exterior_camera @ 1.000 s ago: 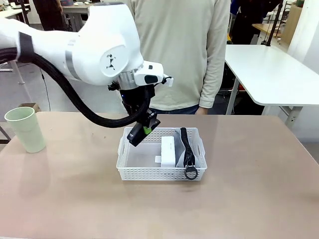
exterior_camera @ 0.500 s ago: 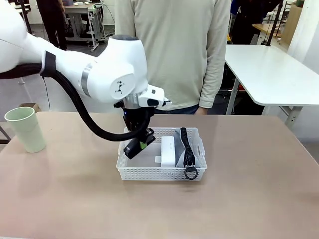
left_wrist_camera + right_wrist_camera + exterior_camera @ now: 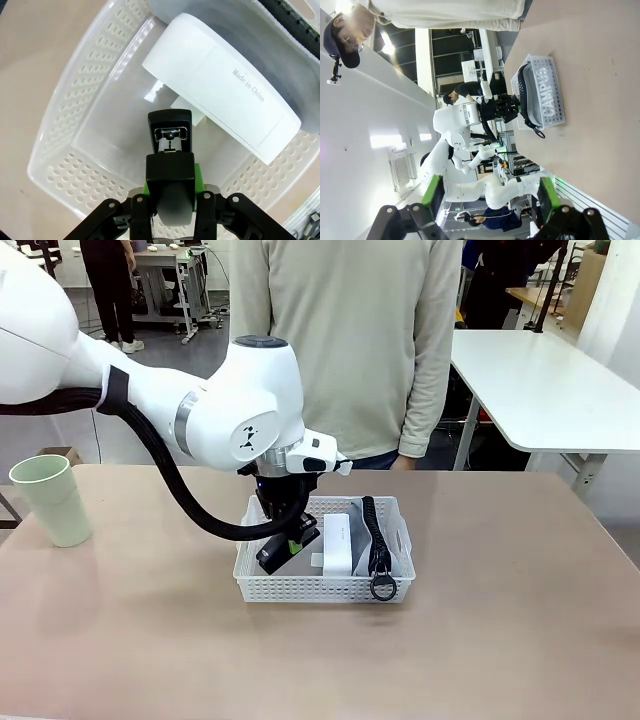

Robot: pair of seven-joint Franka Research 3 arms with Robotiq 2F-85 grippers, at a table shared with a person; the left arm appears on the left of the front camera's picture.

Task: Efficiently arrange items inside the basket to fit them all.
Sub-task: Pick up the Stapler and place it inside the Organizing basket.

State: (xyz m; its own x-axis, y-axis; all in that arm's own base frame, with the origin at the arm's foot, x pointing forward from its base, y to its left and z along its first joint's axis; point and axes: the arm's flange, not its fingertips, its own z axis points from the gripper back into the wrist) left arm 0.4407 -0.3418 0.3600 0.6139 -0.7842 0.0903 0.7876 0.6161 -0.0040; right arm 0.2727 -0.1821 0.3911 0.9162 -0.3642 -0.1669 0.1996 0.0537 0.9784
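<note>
Clamping glossy black stapler (image 3: 170, 131), left claw (image 3: 170, 186) inside perforated white basket (image 3: 56, 165), right claw (image 3: 490, 220) spread apart

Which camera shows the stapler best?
The left wrist view: the stapler is close and clear, held by the left gripper inside the basket. The front view shows it small and dark; the right wrist view is too distant to tell.

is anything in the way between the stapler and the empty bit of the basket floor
Nothing visible. The left gripper holds the stapler above the bare left floor of the basket. The white box lies beside that spot, close to the stapler's tip, and the pouch sits beyond it.
</note>
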